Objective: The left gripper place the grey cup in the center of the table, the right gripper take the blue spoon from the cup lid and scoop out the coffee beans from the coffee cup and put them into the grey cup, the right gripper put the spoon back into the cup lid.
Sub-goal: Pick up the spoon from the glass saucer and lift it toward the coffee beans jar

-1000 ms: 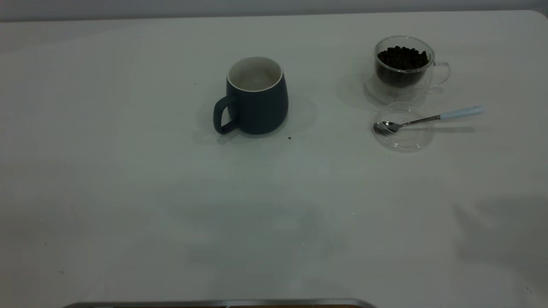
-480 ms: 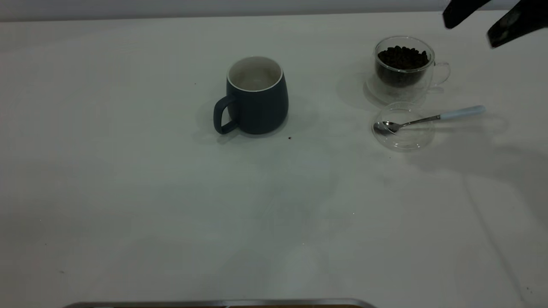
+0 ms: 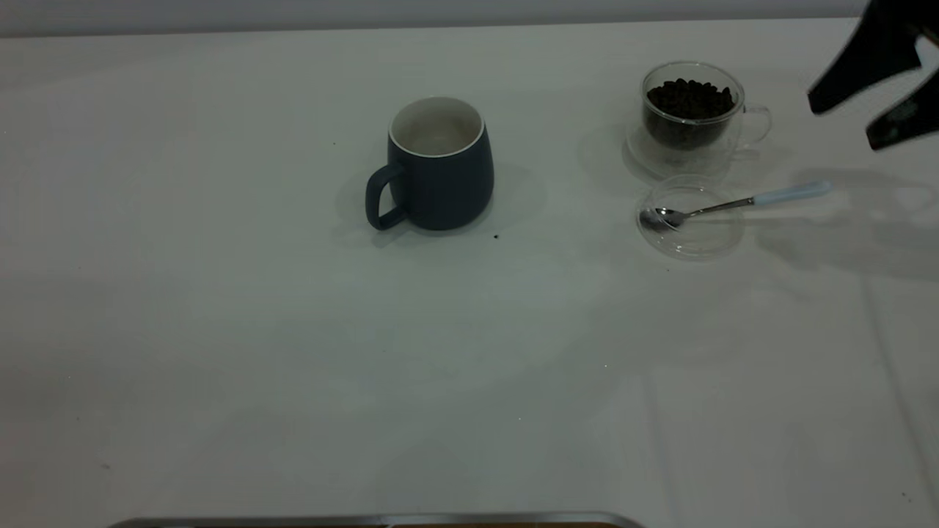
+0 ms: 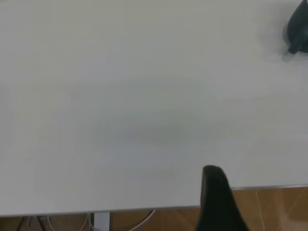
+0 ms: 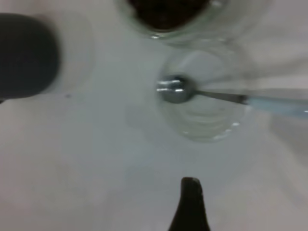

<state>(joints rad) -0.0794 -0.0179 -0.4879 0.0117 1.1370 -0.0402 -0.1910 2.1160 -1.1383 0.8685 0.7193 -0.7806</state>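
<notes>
right end effector (image 3: 866,110) open above blue spoon (image 3: 733,204)

Bare table (image 4: 120,96), grey cup (image 4: 298,33) at edge

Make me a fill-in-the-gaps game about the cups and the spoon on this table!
1. The blue spoon rests with its bowl in the cup ____.
2. The coffee beans are inside the ____ coffee cup.
3. The grey cup has its handle toward the ____ arm's side.
4. The right pincer hangs open above the spoon's ____ end.

Missing words: lid; glass; left; handle
</notes>
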